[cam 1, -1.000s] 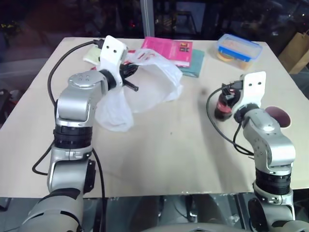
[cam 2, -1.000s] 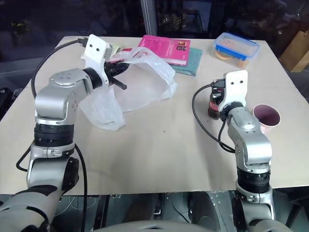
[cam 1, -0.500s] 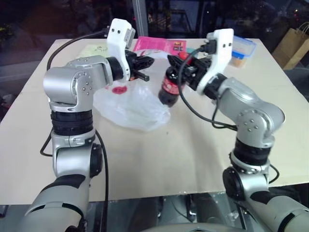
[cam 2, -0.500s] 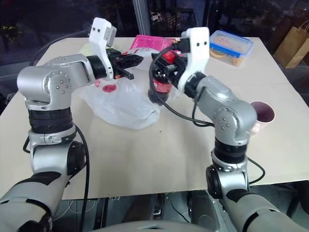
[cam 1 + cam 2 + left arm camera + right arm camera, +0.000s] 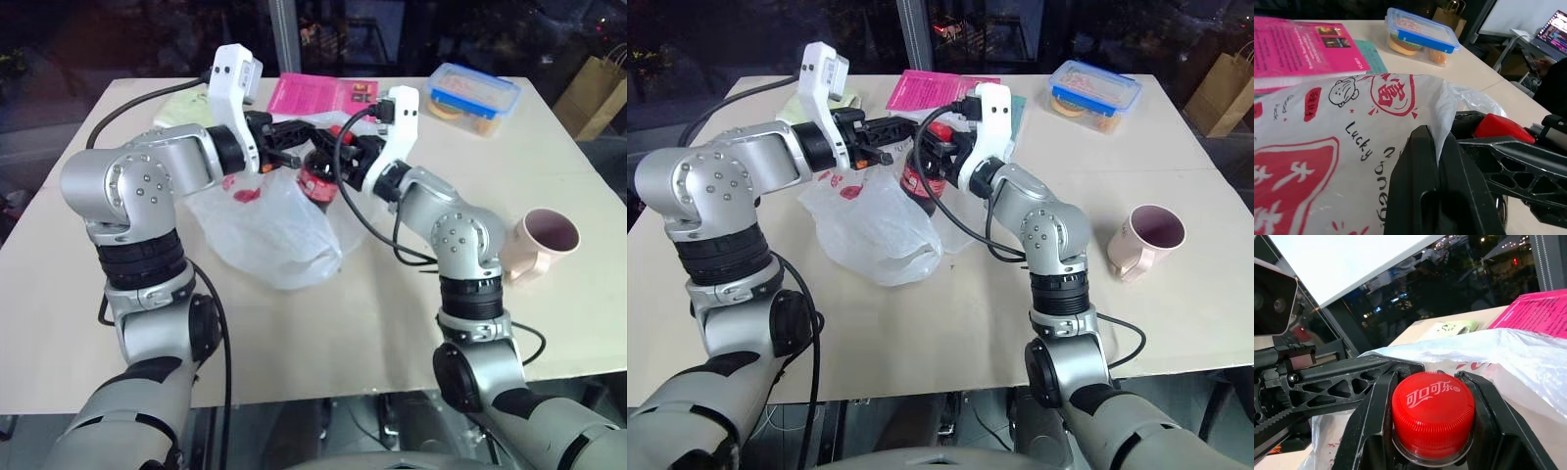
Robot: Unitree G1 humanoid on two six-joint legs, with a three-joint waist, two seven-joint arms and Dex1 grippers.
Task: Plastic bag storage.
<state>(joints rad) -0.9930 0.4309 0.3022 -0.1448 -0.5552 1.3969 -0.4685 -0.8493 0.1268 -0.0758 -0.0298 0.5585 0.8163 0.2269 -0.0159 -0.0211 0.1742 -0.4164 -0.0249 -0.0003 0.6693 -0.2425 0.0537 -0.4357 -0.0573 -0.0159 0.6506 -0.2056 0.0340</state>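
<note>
The left gripper [image 5: 1437,186] is pinched together on the rim of the plastic bag [image 5: 279,230], lifting that edge while the rest sags onto the desk [image 5: 323,333]. The right gripper [image 5: 1432,423] is clamped on a cola bottle [image 5: 318,181] with a red cap [image 5: 1433,414] — held at the bag's raised mouth, just beside the left gripper
</note>
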